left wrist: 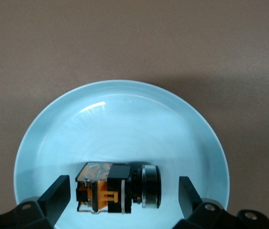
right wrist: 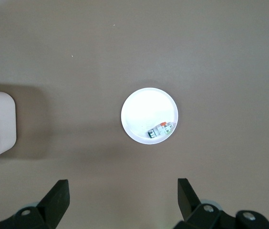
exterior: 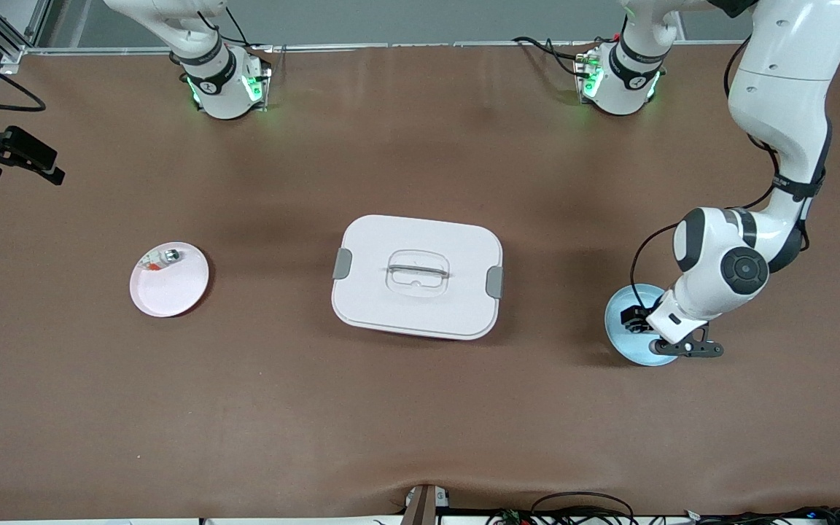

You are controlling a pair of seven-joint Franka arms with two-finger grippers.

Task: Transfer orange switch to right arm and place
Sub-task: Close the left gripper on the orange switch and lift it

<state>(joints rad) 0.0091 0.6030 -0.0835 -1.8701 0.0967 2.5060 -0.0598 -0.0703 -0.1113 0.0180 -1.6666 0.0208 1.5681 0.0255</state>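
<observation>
Pick-up step, not yet closed: left gripper [left wrist: 120, 198] low over the blue plate [exterior: 620, 310] at the left arm's end of the counter [exterior: 420, 408], jaws spread wide, one on each side of the orange switch [left wrist: 118, 188], apparently touching nothing. Switch lying on its side in the plate, between the fingers [left wrist: 58, 195], ungrasped. Next, by the look of it: a short drop, then a squeeze end to end along the black-and-orange switch, square enough that the stubby part does not roll or skid on the glazed dish; after that a lift and a carry toward the middle for the hand-over. Right gripper [right wrist: 120, 200] waiting high over the counter near the pink plate [right wrist: 149, 114], likewise released and empty. Lidded white box [exterior: 418, 275] between the two plates.
</observation>
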